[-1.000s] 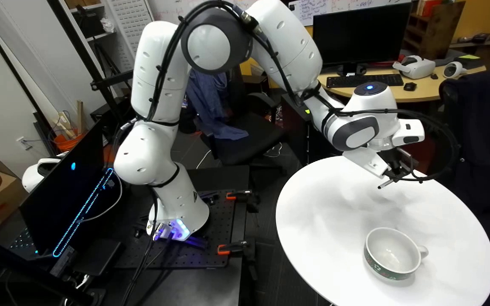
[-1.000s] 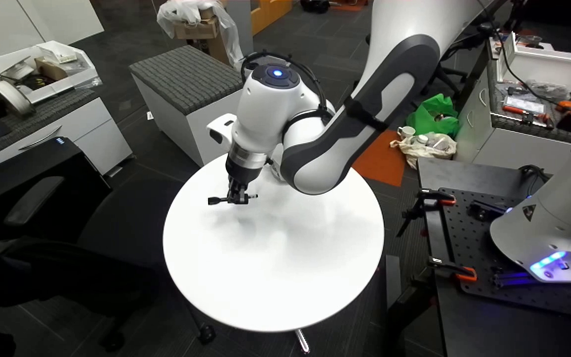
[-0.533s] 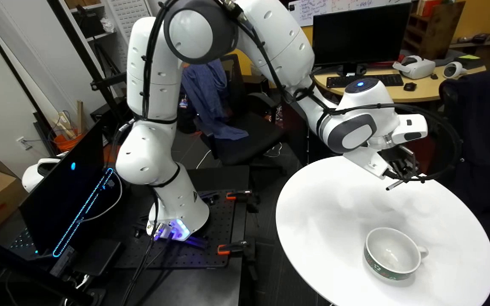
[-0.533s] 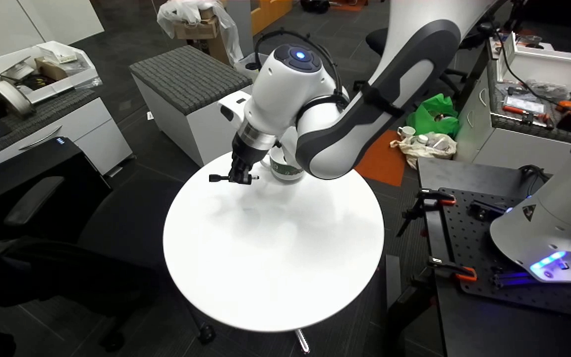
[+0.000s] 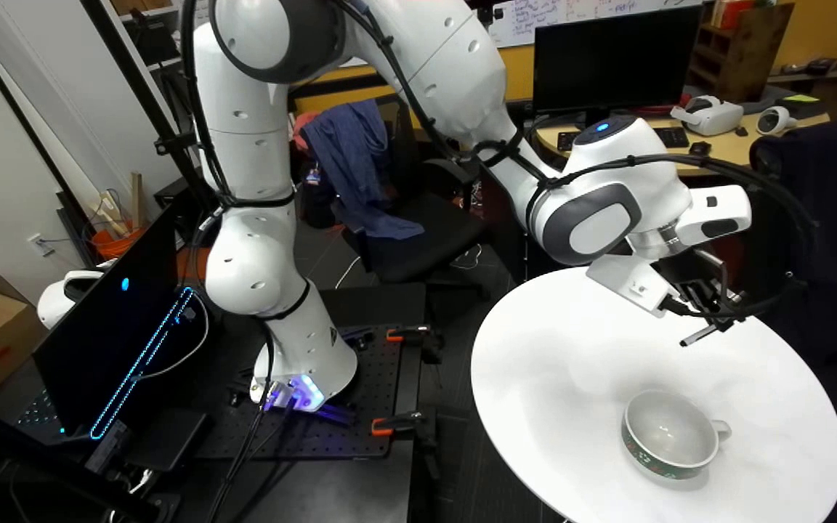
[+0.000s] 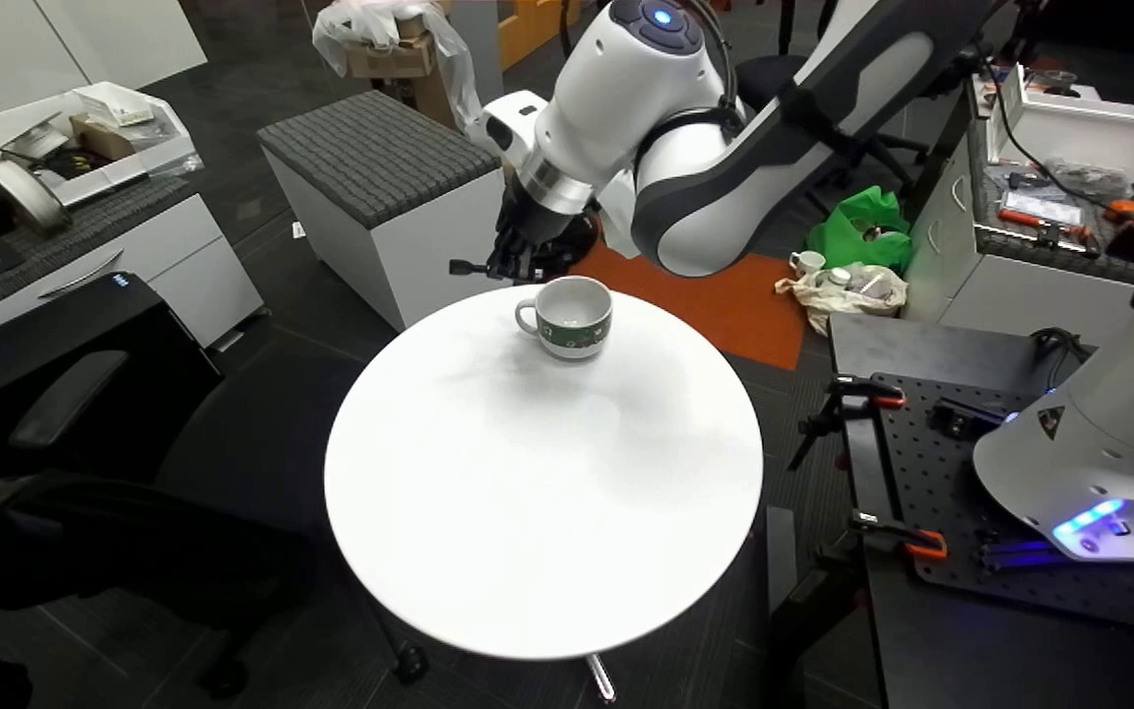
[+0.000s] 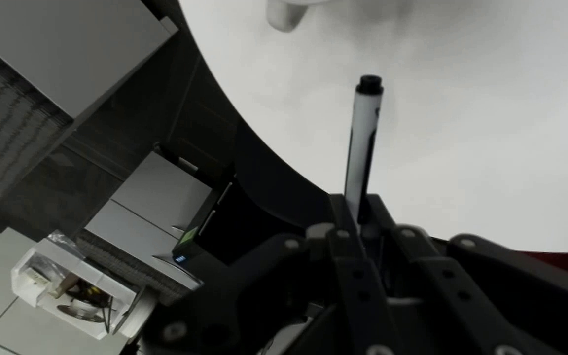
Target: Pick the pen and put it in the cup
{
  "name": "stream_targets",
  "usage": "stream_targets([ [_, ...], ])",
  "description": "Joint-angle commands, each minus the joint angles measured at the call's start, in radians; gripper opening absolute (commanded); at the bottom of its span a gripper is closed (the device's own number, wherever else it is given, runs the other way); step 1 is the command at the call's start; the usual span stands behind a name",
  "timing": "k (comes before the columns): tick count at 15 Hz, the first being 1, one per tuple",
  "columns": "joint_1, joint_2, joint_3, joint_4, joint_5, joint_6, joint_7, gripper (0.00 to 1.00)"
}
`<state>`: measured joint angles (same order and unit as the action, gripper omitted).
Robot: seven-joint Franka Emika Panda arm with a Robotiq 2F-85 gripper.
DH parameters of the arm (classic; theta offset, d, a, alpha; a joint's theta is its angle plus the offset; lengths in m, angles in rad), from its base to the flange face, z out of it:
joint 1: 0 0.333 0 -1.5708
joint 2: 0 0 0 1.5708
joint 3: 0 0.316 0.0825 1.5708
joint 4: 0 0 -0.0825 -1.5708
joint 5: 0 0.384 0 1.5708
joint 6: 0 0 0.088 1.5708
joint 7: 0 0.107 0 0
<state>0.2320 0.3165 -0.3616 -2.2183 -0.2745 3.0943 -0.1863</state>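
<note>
The pen (image 7: 363, 133) has a pale body with a black end in the wrist view. My gripper (image 7: 357, 204) is shut on it, and the pen sticks out past the fingertips. The pen also shows at the gripper in both exterior views (image 5: 699, 334) (image 6: 467, 267). My gripper (image 5: 722, 319) holds it raised above the table, apart from the cup. The white cup (image 5: 669, 428) with a green patterned band stands upright on the table; it also shows in an exterior view (image 6: 577, 320), with the gripper (image 6: 510, 264) up and left of it. Only its handle and edge show in the wrist view (image 7: 285, 16).
The round white table (image 5: 549, 378) carries the cup near its edge. A chair (image 6: 232, 473) and a grey-topped cabinet (image 6: 380, 158) stand beside the table. A black cable loop (image 5: 774, 189) hangs around the wrist.
The arm has risen with the pen in the gripper. It has moved up and right in one exterior picture, uncovering the cup, and slightly right in the other. The cup has not moved.
</note>
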Motion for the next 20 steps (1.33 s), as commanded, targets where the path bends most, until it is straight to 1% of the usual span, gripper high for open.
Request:
stream_targets([
  [1,0.063,-0.087,-0.132,-0.064,-0.082,-0.015,0.023,0.03],
  [5,0.106,-0.124,-0.249,-0.066,-0.167,-0.078,0.024,0.03],
  [7,0.124,-0.136,-0.287,-0.058,-0.212,-0.133,0.024,0.03],
  [8,0.128,-0.146,-0.296,-0.057,-0.229,-0.167,0.020,0.03],
  [10,0.127,-0.170,-0.291,-0.054,-0.242,-0.249,-0.004,0.03],
  [12,0.119,-0.185,-0.268,-0.049,-0.222,-0.333,-0.041,0.03],
  [13,-0.009,-0.201,-0.136,-0.035,-0.271,-0.385,-0.015,0.03],
  [17,-0.151,-0.213,0.054,-0.007,-0.217,-0.569,-0.104,0.03],
  [20,-0.215,-0.197,0.133,0.029,-0.219,-0.666,-0.132,0.03],
])
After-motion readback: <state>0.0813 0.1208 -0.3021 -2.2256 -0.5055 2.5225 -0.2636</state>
